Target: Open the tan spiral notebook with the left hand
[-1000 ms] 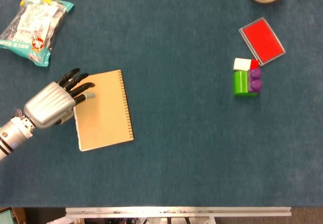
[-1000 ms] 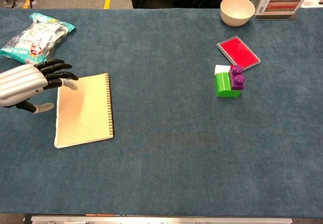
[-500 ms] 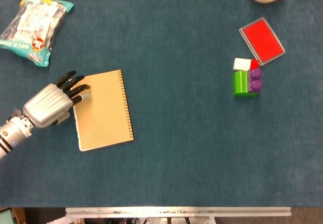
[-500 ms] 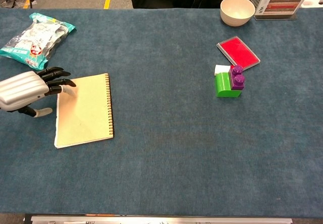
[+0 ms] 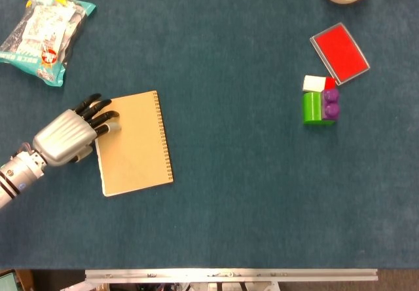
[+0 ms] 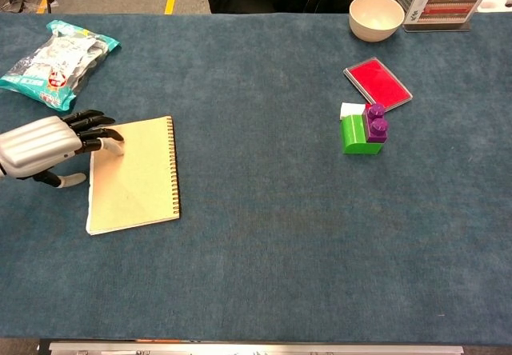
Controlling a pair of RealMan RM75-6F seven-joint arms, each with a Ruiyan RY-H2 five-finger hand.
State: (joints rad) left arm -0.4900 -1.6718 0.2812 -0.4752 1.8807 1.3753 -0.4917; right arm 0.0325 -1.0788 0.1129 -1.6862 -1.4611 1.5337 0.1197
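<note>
Lying closed, notebook (image 5: 134,142) — left edge under left hand (image 5: 65,137) fingertips (image 5: 108,117).

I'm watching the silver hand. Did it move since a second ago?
Yes. The left hand has moved down onto the notebook's open edge; its fingertips reach about as far over the cover as before. The notebook itself hasn't shifted and is closed.

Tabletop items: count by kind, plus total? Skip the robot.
Notebook: 1, tan spiral notebook
Snack bag: 1, teal packet
Bowl: 1, cream bowl
Red flat case: 1
Toy blocks: 1 cluster of green, purple, white and red pieces
Sign stand: 1, at the far right edge
Total: 6
</note>
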